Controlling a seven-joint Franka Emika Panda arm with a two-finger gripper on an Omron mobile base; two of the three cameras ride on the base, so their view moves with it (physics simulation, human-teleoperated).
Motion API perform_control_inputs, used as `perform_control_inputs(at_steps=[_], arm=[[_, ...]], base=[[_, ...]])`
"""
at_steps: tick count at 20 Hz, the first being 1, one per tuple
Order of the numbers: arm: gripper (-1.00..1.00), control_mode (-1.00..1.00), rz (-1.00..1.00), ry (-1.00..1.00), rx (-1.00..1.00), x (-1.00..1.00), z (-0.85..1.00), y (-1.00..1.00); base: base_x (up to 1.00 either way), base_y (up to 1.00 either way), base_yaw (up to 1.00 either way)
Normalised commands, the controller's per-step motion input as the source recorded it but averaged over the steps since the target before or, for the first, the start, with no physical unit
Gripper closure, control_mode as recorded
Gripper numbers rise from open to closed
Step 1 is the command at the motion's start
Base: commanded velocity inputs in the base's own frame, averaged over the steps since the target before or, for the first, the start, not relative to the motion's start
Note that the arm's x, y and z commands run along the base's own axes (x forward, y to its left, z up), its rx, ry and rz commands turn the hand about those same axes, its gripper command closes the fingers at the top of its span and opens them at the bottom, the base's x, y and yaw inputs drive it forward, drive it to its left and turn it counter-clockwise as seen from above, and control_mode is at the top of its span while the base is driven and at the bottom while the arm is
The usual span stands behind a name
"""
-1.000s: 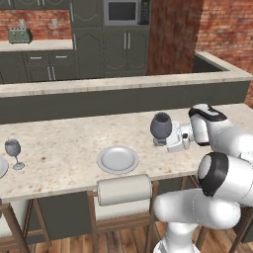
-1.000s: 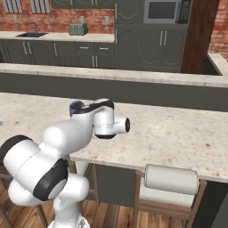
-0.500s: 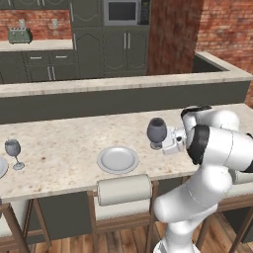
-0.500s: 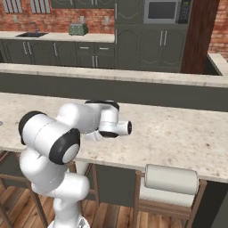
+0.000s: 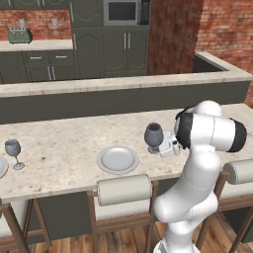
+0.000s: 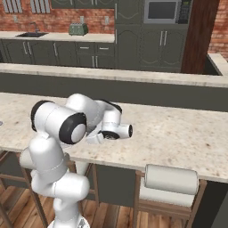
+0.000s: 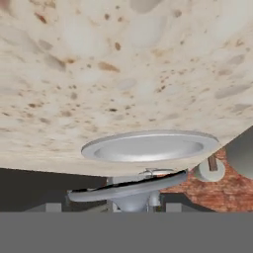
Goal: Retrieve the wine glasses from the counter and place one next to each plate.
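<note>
Jaws: closed on the lower part of the dark glass (image 5: pixel 153 135); hand lies sideways, low over the desk (image 5: pixel 64 143).
Dark glass: upright, near the right of the plate (image 5: pixel 117 159); whether its foot (image 7: pixel 128 189) touches the desk, I cannot tell.
Plate: flat by the desk's front edge, apart from the dark glass.
Clear glass (image 5: pixel 13 148): upright at the far left, just beside a second plate (image 5: pixel 1 167).
Stool (image 5: pixel 123 190): tucked under the desk below the plate.
</note>
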Motion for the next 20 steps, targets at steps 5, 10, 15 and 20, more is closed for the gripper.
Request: perform_control_inputs(at_steps=[5,10,15,20], arm=[[1.0,-1.0,0.0,0.11,-0.01,0.35,-0.33,0.02],[1.0,-1.0,0.0,0.05,0.0,0.32,-0.31,0.06],[1.0,-1.0,0.0,0.0,0.0,0.32,-0.3,0.06],[1.0,-1.0,0.0,0.0,0.0,0.28,-0.33,0.03]], base=[[0.0,0.0,0.0],[0.0,0.0,0.0],[0.0,0.0,0.0],[0.0,0.0,0.0]])
